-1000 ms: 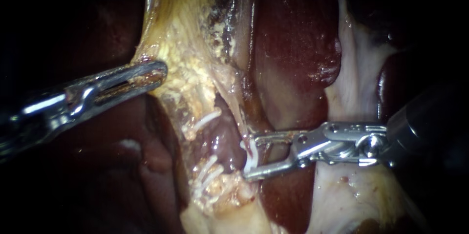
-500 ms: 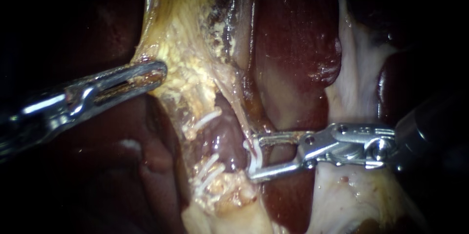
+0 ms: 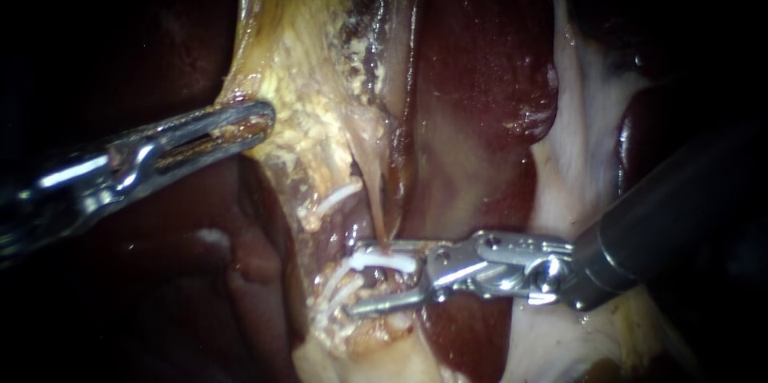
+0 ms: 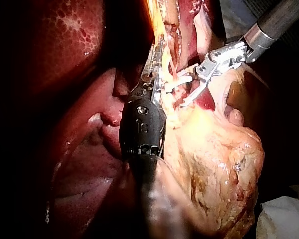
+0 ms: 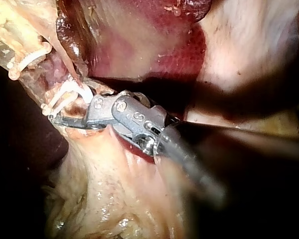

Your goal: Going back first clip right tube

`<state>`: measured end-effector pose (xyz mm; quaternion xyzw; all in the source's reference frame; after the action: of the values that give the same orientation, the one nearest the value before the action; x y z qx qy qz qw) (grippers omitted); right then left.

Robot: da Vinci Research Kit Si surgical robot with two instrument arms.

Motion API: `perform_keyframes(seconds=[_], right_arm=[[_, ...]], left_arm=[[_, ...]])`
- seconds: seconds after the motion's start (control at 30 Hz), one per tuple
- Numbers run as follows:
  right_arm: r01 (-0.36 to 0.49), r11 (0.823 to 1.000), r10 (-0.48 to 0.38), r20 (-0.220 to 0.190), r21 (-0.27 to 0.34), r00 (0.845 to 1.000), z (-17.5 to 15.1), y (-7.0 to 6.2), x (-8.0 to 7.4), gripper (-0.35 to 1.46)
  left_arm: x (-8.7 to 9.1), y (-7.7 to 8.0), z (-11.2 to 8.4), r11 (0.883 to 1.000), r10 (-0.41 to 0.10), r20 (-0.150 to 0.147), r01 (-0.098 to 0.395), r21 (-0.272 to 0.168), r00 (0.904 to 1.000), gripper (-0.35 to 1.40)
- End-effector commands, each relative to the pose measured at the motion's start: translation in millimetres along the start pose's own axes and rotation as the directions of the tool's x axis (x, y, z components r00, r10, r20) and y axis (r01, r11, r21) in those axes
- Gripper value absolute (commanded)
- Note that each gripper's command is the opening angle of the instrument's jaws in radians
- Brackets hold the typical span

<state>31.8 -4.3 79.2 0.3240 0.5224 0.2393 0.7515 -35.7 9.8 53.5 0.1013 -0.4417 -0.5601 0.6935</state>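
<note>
Liver [image 3: 480,111] bkgd; R instrument [image 3: 364,281] claw apart, 1 white clip [image 3: 384,259] against upper side.

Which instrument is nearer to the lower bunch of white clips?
Right. The right instrument has its open jaws directly beside the lower clips, almost touching them. The left instrument grips pale tissue higher up, well clear of them.
</note>
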Motion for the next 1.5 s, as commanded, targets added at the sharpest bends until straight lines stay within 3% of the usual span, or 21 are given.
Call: perform_keyframes(seconds=[0.03,0.23,0.37,0.5,0.63,0.77,0.83,0.93,1.07,1.23,1.37,1.5], right_arm=[[0.0,1.0,0.0,0.0,0.0,1.0,-0.1,0.1,0.1,0.6],[0.009,1.0,-0.01,-0.024,-0.024,1.0,-0.2,1.2,0.9,0.6],[0.043,0.997,-0.047,-0.055,-0.057,0.997,-1.9,2.8,2.2,0.6],[0.041,0.997,-0.045,-0.061,-0.068,0.997,-3.7,3.6,2.6,0.6],[0.043,0.997,-0.047,-0.06,-0.065,0.997,-4.9,3.4,2.2,0.6],[0.048,0.999,-0.049,-0.05,-0.024,0.998,-6.5,2.2,1.8,0.6],[0.047,0.999,-0.048,-0.048,-0.014,0.998,-7.5,1.7,2.0,0.6],[0.121,0.993,-0.121,-0.048,-0.005,0.992,-9.7,1.1,3.2,0.6],[0.246,0.969,-0.247,-0.049,-0.029,0.968,-12.1,0.9,4.9,0.6],[0.374,0.927,-0.376,-0.052,-0.042,0.925,-14.1,0.5,6.5,0.6],[0.439,0.897,-0.441,-0.07,-0.051,0.895,-14.8,0.0,7.7,0.6],[0.472,0.88,-0.476,-0.091,-0.062,0.875,-15.2,-0.5,8.8,0.6]], left_arm=[[0.0,0.0,0.0,1.0,0.0,0.0,0.0,0.0,1.0,-0.35],[0.0,0.0,0.0,1.0,0.0,0.0,0.0,0.0,1.0,-0.35],[0.0,0.0,0.0,1.0,0.0,0.0,0.0,0.0,1.0,-0.35],[0.0,0.0,0.0,1.0,0.0,0.0,0.0,0.0,1.0,-0.35],[0.0,0.0,-0.1,1.0,0.0,0.0,0.0,0.0,1.0,-0.35],[0.0,0.1,-0.2,1.0,0.0,0.0,0.0,0.001,1.0,-0.35],[0.0,0.1,-0.2,1.0,0.0,-0.001,0.0,0.001,1.0,-0.35],[0.0,0.1,-0.2,1.0,0.0,-0.001,0.0,0.001,1.0,-0.35],[0.0,0.1,-0.3,1.0,0.0,-0.001,0.0,0.001,1.0,-0.35],[0.0,0.1,-0.2,1.0,0.0,-0.001,0.0,0.001,1.0,-0.35],[0.0,0.1,-0.2,1.0,0.0,0.0,0.0,0.001,1.0,-0.35],[0.1,0.1,-0.2,1.0,0.001,0.0,-0.001,0.001,1.0,-0.35]])
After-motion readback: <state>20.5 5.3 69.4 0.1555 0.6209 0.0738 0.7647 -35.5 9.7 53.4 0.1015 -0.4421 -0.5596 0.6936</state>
